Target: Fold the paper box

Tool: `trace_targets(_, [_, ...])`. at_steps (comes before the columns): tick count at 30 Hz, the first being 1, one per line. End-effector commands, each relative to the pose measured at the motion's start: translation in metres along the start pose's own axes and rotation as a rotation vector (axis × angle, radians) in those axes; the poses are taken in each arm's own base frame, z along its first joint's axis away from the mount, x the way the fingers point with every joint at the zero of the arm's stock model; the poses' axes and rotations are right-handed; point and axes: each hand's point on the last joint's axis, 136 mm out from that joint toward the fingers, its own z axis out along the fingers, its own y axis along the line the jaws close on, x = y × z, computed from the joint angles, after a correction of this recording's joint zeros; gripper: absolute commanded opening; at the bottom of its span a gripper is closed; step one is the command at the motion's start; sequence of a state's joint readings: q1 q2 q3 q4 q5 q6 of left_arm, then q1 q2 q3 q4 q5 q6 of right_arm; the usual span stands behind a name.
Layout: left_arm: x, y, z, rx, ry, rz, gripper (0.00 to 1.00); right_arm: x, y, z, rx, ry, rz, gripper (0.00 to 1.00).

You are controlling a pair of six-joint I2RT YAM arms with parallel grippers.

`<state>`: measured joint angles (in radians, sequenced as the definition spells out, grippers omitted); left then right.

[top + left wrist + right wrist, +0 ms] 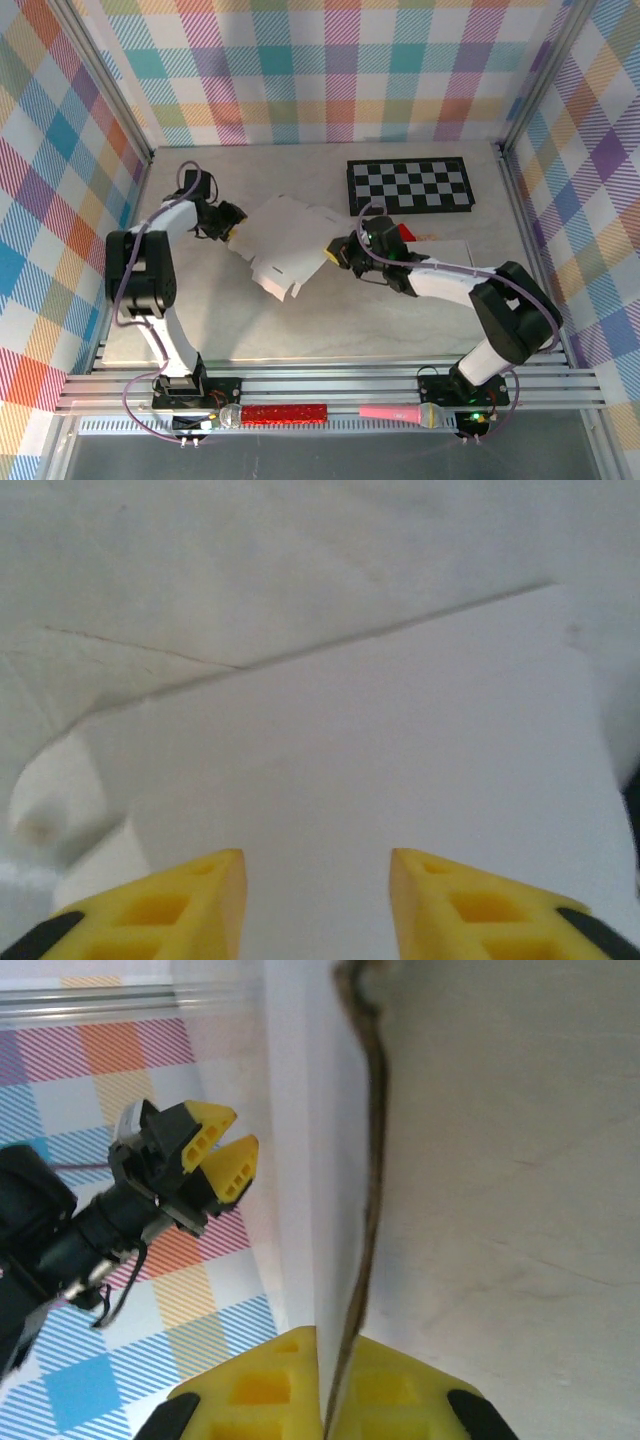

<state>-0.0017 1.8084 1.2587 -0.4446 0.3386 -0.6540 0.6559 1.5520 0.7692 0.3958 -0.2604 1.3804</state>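
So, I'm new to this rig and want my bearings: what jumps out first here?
The white paper box lies partly flattened at mid-table between both arms. The right gripper is pinched shut on its edge, and the left gripper is open at its other side. At the far right lies a black-and-white checkerboard.

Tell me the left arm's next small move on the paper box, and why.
Likely ease the left gripper forward until its open fingers straddle the edge of the paper box, then close. The right gripper is shut on the opposite edge, while the left's jaws stand apart with white paper just ahead and nothing between them.
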Motion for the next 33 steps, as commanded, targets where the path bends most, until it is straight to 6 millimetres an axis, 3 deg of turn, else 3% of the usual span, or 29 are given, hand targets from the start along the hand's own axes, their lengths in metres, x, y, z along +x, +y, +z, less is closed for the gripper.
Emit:
trace_targets(1, [0.007,-0.043,-0.066,0.055,-0.146,0.166,0.44,-0.005,0.042,-0.013,0.002,-0.028,0.003,0.00])
trace_targets(4, [0.027,-0.068,-0.110,0.082,-0.266,0.324,0.44,-0.010,0.063,-0.022,0.067,-0.039,0.041,0.00])
trace_targets(9, [0.083,-0.097,-0.178,0.193,-0.407,0.624,0.45,-0.018,0.102,-0.035,0.105,-0.050,0.089,0.00])
trace_targets(12, [0.115,-0.096,-0.205,0.244,-0.453,0.806,0.46,-0.024,0.124,-0.043,0.104,-0.061,0.109,0.00])
trace_targets(16, [0.140,-0.080,-0.231,0.327,-0.497,0.938,0.47,-0.030,0.148,-0.054,0.122,-0.068,0.130,0.00])
trace_targets(23, [0.181,-0.071,-0.248,0.424,-0.471,1.175,0.49,-0.028,0.155,-0.071,0.268,-0.058,0.238,0.00])
trace_targets(27, [0.179,-0.075,-0.247,0.366,-0.489,1.259,0.66,-0.026,0.146,-0.081,0.328,-0.081,0.284,0.00])
trace_targets(33, [0.186,-0.093,-0.230,0.333,-0.480,1.380,0.65,-0.024,0.139,-0.089,0.350,-0.104,0.329,0.00])
